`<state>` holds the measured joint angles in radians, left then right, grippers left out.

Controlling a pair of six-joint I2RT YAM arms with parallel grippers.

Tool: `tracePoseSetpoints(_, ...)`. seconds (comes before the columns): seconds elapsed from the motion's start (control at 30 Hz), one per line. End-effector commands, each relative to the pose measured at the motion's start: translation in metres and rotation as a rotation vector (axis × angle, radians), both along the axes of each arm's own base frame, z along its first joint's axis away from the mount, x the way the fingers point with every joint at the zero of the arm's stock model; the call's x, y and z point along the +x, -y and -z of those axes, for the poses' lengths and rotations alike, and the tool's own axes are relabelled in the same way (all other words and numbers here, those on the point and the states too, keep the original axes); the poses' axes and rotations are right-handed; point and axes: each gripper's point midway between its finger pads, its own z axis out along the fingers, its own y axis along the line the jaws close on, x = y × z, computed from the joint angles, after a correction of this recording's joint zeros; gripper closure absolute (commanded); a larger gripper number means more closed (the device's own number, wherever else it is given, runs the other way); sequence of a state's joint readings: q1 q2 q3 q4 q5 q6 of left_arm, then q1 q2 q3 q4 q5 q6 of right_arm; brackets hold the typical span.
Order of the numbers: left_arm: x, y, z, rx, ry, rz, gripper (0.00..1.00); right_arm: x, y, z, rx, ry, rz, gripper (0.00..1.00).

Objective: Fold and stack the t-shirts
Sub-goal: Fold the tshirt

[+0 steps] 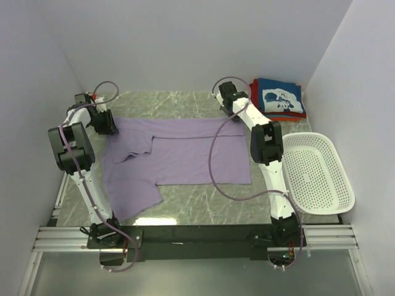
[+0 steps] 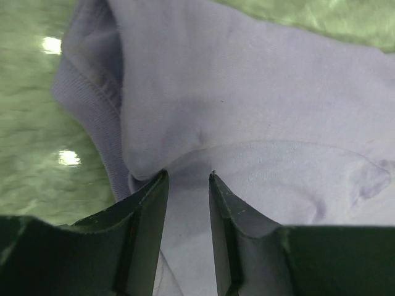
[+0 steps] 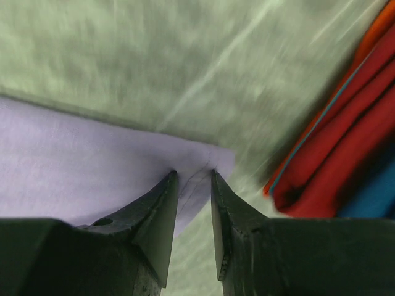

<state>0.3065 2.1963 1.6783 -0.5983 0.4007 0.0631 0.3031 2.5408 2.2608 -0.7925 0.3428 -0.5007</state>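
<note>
Desk (image 1: 197, 213) first: lavender tee (image 1: 185, 157) lies spread mid-frame, folded stack (image 1: 281, 97) sits upper right. My right gripper (image 3: 194, 172) pinches its far edge; my left gripper is still part open over it. Folding step, I reckon; next, lift evenly toward the bottom.

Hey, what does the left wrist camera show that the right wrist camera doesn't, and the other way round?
Only the left wrist view: a thick ribbed edge of the lavender t-shirt, likely the collar, bunched beside the left gripper.
Only the right wrist view: a flat corner of that shirt in the right gripper, and the folded stack of red, orange and blue cloth at the right.
Both: lavender cloth at the tips of dark fingers, over the green marbled table.
</note>
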Motion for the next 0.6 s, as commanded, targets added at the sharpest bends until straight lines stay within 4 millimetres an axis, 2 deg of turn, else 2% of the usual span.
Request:
tracePoseSetpoints(0.0, -0.006, -0.027, 0.025, 0.004, -0.065, -0.108, 0.59, 0.034, 0.002, -0.012, -0.085, 0.127, -0.014, 0.65)
tracePoseSetpoints(0.13, 0.000, -0.030, 0.022, -0.025, -0.044, -0.149, 0.58, 0.047, 0.003, -0.013, -0.134, 0.178, -0.030, 0.65)
tracePoseSetpoints(0.23, 0.010, -0.036, 0.009, -0.039, 0.010, -0.167, 0.54, 0.060, 0.007, -0.027, -0.158, 0.261, -0.004, 0.64)
tracePoseSetpoints(0.27, 0.013, -0.032, 0.000, -0.070, 0.043, -0.143, 0.53, 0.065, 0.006, -0.039, -0.147, 0.297, 0.003, 0.64)
tracePoseSetpoints(0.3, 0.017, -0.031, -0.019, -0.075, 0.097, -0.119, 0.52, 0.066, 0.005, -0.049, -0.135, 0.316, 0.010, 0.62)
tracePoseSetpoints(0.33, 0.016, -0.028, -0.028, -0.059, 0.135, -0.060, 0.50, 0.065, 0.000, -0.056, -0.095, 0.322, 0.007, 0.61)
tracePoseSetpoints(0.37, 0.016, -0.021, -0.043, -0.075, 0.181, -0.006, 0.50, 0.063, -0.003, -0.087, -0.059, 0.363, 0.006, 0.58)
tracePoseSetpoints(0.4, 0.015, -0.018, -0.056, -0.063, 0.217, 0.029, 0.48, 0.056, -0.004, -0.092, -0.035, 0.354, -0.002, 0.48)
tracePoseSetpoints(0.43, 0.008, -0.016, -0.081, -0.016, 0.283, 0.105, 0.46, 0.046, -0.007, -0.128, 0.009, 0.384, -0.012, 0.43)
tracePoseSetpoints(0.47, 0.002, -0.013, -0.094, -0.002, 0.318, 0.150, 0.44, 0.039, -0.016, -0.137, 0.064, 0.376, -0.049, 0.38)
tracePoseSetpoints(0.5, -0.006, -0.007, -0.125, 0.009, 0.385, 0.198, 0.42, 0.026, -0.017, -0.137, 0.084, 0.344, -0.067, 0.29)
tracePoseSetpoints(0.53, -0.021, -0.011, -0.128, 0.009, 0.393, 0.239, 0.33, 0.012, -0.018, -0.141, 0.099, 0.307, -0.085, 0.27)
tracePoseSetpoints(0.57, -0.033, -0.008, -0.138, -0.007, 0.409, 0.271, 0.29, -0.001, -0.025, -0.169, 0.158, 0.326, -0.120, 0.25)
